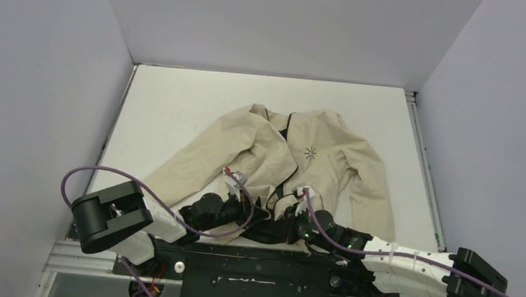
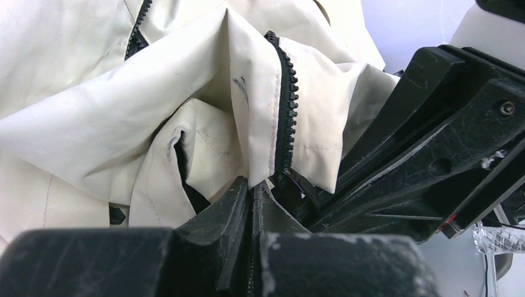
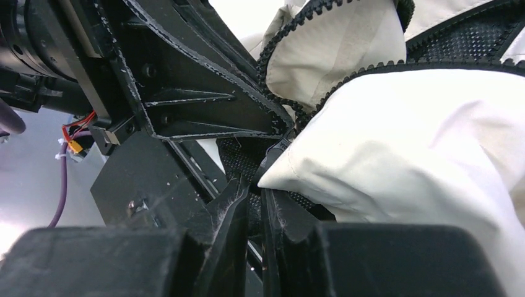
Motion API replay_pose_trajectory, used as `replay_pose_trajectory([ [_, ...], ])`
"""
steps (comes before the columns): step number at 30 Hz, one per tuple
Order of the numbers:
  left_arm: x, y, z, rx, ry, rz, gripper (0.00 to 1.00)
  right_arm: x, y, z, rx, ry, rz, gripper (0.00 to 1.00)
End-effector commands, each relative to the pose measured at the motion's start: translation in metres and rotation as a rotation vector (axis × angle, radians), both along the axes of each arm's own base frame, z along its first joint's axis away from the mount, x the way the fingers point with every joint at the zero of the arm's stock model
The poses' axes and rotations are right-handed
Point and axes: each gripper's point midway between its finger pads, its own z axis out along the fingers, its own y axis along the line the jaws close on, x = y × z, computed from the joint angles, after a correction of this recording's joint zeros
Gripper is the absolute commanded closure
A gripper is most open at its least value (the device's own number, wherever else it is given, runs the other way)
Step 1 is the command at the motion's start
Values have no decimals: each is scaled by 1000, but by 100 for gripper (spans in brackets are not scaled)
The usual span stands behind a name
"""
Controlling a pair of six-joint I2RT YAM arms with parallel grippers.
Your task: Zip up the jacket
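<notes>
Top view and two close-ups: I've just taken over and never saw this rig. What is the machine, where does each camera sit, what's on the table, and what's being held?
Two robot arms are bolted at the table's near edge. The top view looks down from above and behind them. Each close-up comes from a camera on one wrist, aimed at what that arm grips. A beige jacket lies front up on the table, its zipper open at the bottom. The left gripper is shut on the hem beside the zipper teeth. The right gripper appears shut on the zipper's pull tab.
</notes>
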Motion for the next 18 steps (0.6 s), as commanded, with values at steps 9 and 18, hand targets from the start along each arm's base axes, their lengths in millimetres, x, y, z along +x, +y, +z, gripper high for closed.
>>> replay_pose_trajectory([
  [9, -3, -6, 8, -22, -20, -28, 100, 43, -1, 53, 103, 58, -232, 100],
  [18, -6, -3, 8, -19, -28, -39, 100, 76, 10, 74, 164, 118, -277, 100],
])
